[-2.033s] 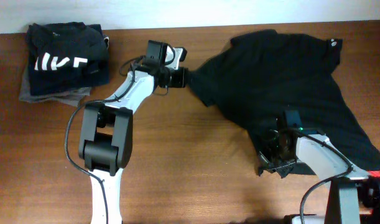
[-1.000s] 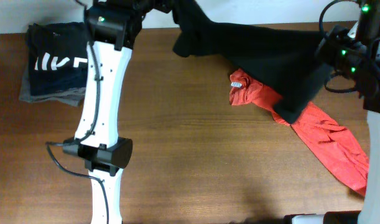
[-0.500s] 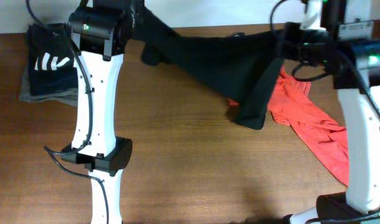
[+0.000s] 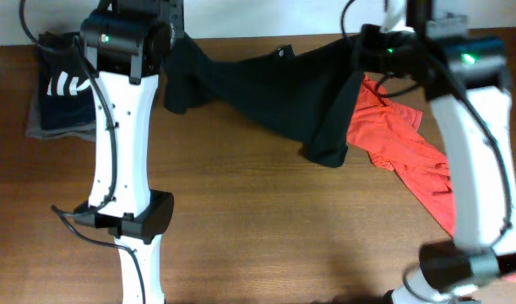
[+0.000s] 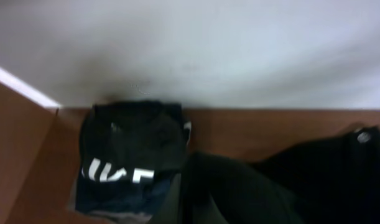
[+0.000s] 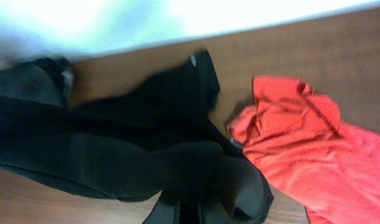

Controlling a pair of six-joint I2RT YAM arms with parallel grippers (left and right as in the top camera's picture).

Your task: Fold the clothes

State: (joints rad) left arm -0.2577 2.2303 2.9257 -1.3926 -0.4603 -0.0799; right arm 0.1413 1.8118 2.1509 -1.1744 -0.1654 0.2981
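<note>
- Up over the back of the brown table [image 4: 258, 236], between the two arms: black shirt [image 4: 274, 93], lifted and spread out wide like washing on a line
- Soft, floppy and plain black, sagging in the middle, with one long fold drooping down to a blunt point near the middle of the table
- Low end of that fold either just above the wood or touching it, cannot tell which
- Small pale mark [image 4: 280, 52] near the top edge of the black shirt
- Left gripper [image 5: 191, 208] clenched on a bunched bit at the left end of the black shirt, fingers blurry and mostly hidden by cloth
- Right gripper [image 6: 182, 210] clamped tight on the right end, dark cloth rolled up thick around its fingers
- Just beside and partly under the right end of the black shirt: red cloth [image 4: 401, 148], thin and all crumpled, lying flat on the table in a long messy strip
- Far off at the back left corner: folded pile [image 4: 63, 89], neat and square, dark top with big white letters sitting on a grey piece
- Smooth wood with fine lines running along the table
- Plain white wall [image 5: 208, 43] behind it all
</note>
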